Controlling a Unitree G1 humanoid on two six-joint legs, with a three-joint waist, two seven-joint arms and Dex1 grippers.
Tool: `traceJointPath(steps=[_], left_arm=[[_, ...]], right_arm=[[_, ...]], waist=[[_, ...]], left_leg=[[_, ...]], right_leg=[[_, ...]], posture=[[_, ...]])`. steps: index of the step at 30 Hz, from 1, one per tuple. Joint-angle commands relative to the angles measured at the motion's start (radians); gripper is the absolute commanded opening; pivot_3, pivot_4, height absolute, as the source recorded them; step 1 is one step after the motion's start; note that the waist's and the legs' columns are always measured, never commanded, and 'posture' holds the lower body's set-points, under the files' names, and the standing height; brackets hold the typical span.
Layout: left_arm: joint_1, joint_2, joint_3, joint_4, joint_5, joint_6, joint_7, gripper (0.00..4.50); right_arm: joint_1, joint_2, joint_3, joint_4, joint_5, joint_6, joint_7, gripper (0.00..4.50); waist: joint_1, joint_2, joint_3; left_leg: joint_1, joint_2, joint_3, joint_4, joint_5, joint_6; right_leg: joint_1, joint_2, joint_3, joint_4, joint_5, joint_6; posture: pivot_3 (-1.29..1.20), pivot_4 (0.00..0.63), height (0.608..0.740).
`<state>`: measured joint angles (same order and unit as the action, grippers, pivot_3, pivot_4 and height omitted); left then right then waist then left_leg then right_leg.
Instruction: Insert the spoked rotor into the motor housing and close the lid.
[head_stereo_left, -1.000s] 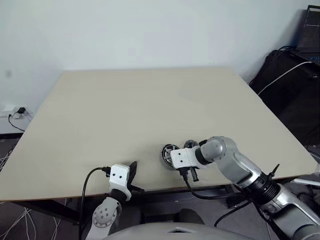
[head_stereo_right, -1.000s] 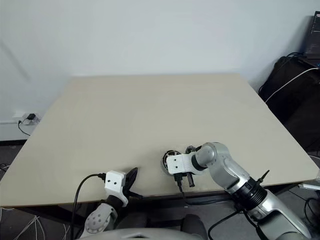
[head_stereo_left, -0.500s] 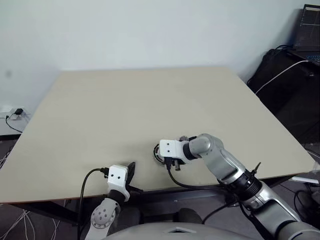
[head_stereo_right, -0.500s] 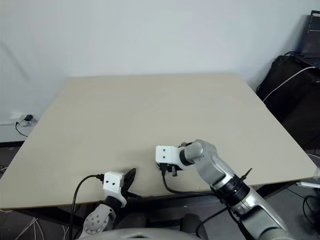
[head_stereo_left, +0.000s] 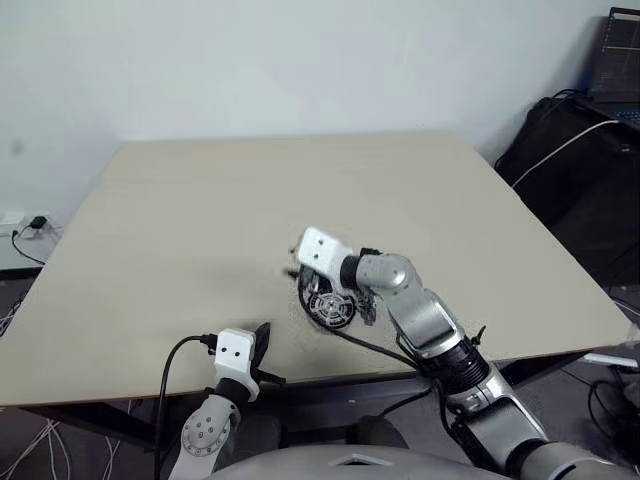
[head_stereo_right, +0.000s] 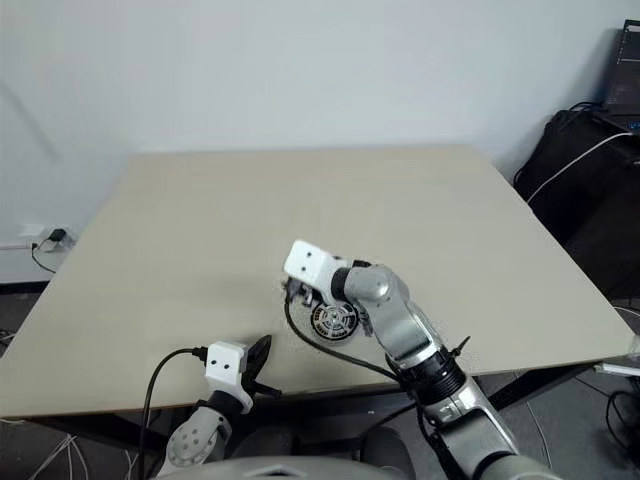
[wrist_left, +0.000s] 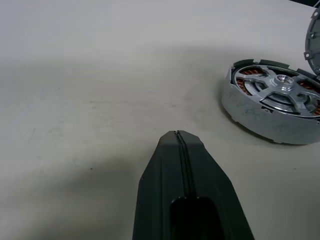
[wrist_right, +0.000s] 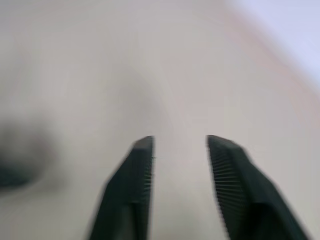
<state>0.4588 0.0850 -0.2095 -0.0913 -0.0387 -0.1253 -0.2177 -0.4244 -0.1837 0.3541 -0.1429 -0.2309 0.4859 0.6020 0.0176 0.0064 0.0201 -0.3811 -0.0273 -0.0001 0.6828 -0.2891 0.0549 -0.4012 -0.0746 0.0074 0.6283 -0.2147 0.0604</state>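
Note:
The motor housing (wrist_left: 260, 117) is a round silver shell with copper windings, lying flat near the table's front edge. The spoked rotor (wrist_left: 282, 87) sits inside it, and the windings show through its gaps. My right gripper (head_stereo_left: 290, 271) hangs above the table just left of and behind the housing (head_stereo_left: 330, 308), pointing left. Its fingers (wrist_right: 135, 180) are apart with nothing between them. My left gripper (wrist_left: 177, 136) is shut and empty, low at the front edge, left of the housing. Beyond the housing shows a grey curved edge (wrist_left: 314, 40); I cannot tell whether it is the lid.
The beige table (head_stereo_left: 250, 200) has broad bare surface to the left and behind. A black bag with a white cable (head_stereo_left: 585, 150) and a laptop (head_stereo_left: 622, 50) stand off the right side. A wall socket with cables (head_stereo_left: 30, 225) is at the far left.
My right gripper has lifted away from the housing's right side and swung up and to the left over it, now pointing left. The left gripper has stayed in place.

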Motion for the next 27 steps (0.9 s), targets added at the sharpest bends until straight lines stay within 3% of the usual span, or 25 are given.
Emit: traceJointPath(steps=[1, 3, 7, 11, 20, 27], left_arm=[[-0.008, 0.007, 0.005, -0.017, 0.01, -0.039, 0.001, 0.0], [-0.007, 0.013, 0.008, -0.016, 0.008, -0.041, -0.004, 0.0], [-0.008, 0.029, 0.004, -0.042, 0.002, -0.018, -0.015, 0.0], [-0.01, 0.041, -0.008, -0.088, 0.001, 0.025, -0.024, 0.0], [-0.004, 0.063, -0.003, -0.156, -0.003, 0.092, -0.039, 0.0], [-0.007, 0.072, -0.002, -0.161, -0.007, 0.109, -0.047, 0.0]], right_arm=[[0.017, 0.008, -0.118, -0.018, -0.049, -0.026, -0.202, 0.45], [0.061, -0.006, -0.149, -0.038, -0.082, -0.033, -0.282, 0.04], [0.158, -0.032, -0.197, -0.102, -0.138, -0.002, -0.378, 0.04], [0.257, -0.086, -0.2, -0.158, -0.173, 0.041, -0.376, 0.04], [0.474, -0.204, -0.141, -0.293, -0.138, 0.228, -0.184, 0.04], [0.531, -0.258, -0.144, -0.366, -0.018, 0.187, -0.065, 0.04]], waist=[[0.001, 0.0, 0.0], [0.001, 0.0, 0.0], [-0.003, 0.003, 0.0], [-0.005, 0.003, -0.001], [-0.006, 0.003, 0.0], [-0.005, 0.001, 0.001]], left_leg=[[0.0, 0.0, 0.0, 0.0, 0.0, 0.0], [-0.001, 0.0, 0.0, -0.001, 0.0, 0.0], [-0.004, 0.0, 0.002, -0.002, 0.0, 0.0], [-0.005, 0.0, 0.003, -0.002, 0.003, 0.004], [-0.005, 0.001, 0.003, -0.001, 0.003, 0.005], [-0.004, 0.002, 0.003, -0.001, 0.003, 0.005]], right_leg=[[0.0, 0.0, 0.0, 0.0, 0.0, 0.0], [-0.001, 0.0, 0.0, 0.0, 0.0, 0.0], [-0.007, 0.0, 0.002, 0.0, 0.0, -0.001], [-0.008, 0.001, 0.003, 0.001, -0.001, -0.001], [-0.007, 0.002, 0.003, 0.001, -0.004, 0.004], [-0.007, 0.002, 0.003, 0.001, -0.004, 0.005]], posture=[[0.0, 0.0, 0.74], [0.0, 0.0, 0.74], [0.0, 0.0, 0.74], [0.0, 0.0, 0.74], [0.0, 0.0, 0.74], [0.0, 0.0, 0.74]])
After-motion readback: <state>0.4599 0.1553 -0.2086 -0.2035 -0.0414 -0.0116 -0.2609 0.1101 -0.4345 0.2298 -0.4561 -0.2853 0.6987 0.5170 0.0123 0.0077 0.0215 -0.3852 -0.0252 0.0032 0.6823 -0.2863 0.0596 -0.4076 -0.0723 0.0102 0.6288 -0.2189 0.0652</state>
